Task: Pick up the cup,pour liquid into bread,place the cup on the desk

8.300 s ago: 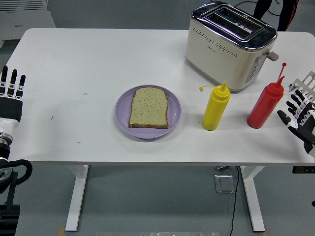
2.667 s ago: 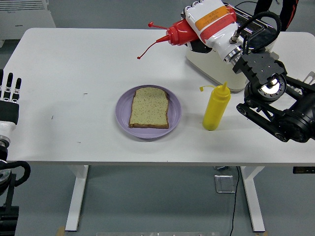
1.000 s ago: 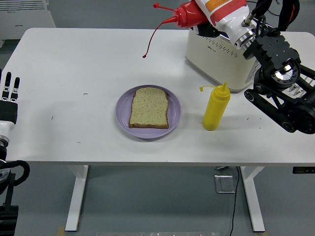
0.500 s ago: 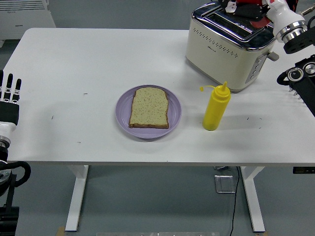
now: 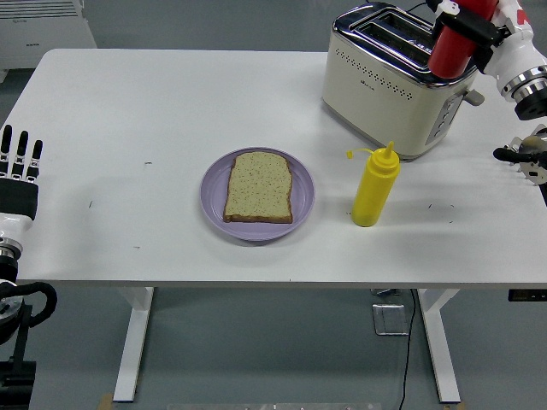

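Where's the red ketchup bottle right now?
The red bottle is in the right hand, held in the air at the head view's top right, in front of the toaster, beyond the yellow bottle.

The right hand [image 5: 479, 30] is raised at the upper right corner, above the far right end of the white table [image 5: 171, 111], its fingers wrapped around something red; a black band crosses the grasp, and the white wrist slopes down to the right toward the black arm at the frame edge. The left hand [image 5: 19, 175] rests just off the table's left edge, fingers straight, pointing up and holding nothing
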{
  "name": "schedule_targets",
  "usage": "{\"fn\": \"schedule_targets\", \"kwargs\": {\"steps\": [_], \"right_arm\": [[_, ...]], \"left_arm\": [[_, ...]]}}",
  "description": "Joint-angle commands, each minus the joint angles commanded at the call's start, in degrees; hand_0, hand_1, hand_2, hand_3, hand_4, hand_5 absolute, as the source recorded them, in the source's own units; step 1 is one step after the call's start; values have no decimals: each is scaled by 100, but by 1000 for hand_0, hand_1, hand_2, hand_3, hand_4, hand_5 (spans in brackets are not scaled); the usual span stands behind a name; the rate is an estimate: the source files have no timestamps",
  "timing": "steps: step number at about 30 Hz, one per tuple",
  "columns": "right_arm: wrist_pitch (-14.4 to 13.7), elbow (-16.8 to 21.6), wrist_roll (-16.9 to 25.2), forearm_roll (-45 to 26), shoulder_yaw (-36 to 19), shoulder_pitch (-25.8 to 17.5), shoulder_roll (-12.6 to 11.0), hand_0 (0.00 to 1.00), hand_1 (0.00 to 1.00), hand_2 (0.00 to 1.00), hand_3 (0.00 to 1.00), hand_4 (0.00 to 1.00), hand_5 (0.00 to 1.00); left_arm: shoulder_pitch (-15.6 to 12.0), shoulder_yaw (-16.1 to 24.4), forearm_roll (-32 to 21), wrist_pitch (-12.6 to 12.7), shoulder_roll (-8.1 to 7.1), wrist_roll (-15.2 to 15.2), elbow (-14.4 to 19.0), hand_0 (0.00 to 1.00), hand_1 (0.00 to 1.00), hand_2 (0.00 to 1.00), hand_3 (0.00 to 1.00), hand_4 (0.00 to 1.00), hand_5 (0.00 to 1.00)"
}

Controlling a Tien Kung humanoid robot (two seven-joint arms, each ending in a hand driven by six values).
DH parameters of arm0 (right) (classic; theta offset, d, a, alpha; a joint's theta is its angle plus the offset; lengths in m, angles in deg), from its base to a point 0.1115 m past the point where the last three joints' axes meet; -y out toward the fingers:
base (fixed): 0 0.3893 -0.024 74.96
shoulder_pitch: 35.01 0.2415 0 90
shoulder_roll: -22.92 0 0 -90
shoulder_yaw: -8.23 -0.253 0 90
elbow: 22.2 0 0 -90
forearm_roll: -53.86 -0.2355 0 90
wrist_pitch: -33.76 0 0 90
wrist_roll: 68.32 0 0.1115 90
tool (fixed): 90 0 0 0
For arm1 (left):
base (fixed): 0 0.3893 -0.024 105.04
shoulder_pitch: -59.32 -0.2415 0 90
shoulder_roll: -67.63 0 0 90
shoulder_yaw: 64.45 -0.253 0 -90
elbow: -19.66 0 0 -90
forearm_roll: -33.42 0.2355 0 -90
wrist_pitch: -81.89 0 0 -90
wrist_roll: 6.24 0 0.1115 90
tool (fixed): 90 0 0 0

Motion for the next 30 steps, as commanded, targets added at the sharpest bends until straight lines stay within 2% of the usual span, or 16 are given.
{"fn": "schedule_targets", "kwargs": {"steps": [9, 11, 18, 26, 30], "right_arm": [[-34, 30, 75, -2160, -534, -403, -56, 12, 2, 48, 105, 726, 270], [-65, 44, 124, -2386, -560, -475, -78, 12, 2, 48, 105, 726, 270], [-297, 90, 393, -1355, -603, -780, -136, 13, 2, 48, 105, 725, 271], [-682, 37, 849, 210, -444, -1147, -191, 15, 2, 49, 105, 721, 273], [-775, -22, 1066, 475, -401, -1287, -175, 15, 2, 49, 105, 721, 273]], "left_arm": [[7, 23, 1, 0, 5, -4, 1, 772, 720, 714, 698, 571, 998], [11, 20, 0, 0, 5, -5, -1, 772, 720, 714, 698, 571, 998], [20, 6, -3, -2, 9, -6, -7, 772, 720, 714, 697, 572, 998], [26, -6, -9, -1, 10, -8, -18, 773, 720, 714, 697, 571, 998], [32, -13, -9, -3, 9, -9, -21, 773, 720, 714, 697, 571, 998]]}}
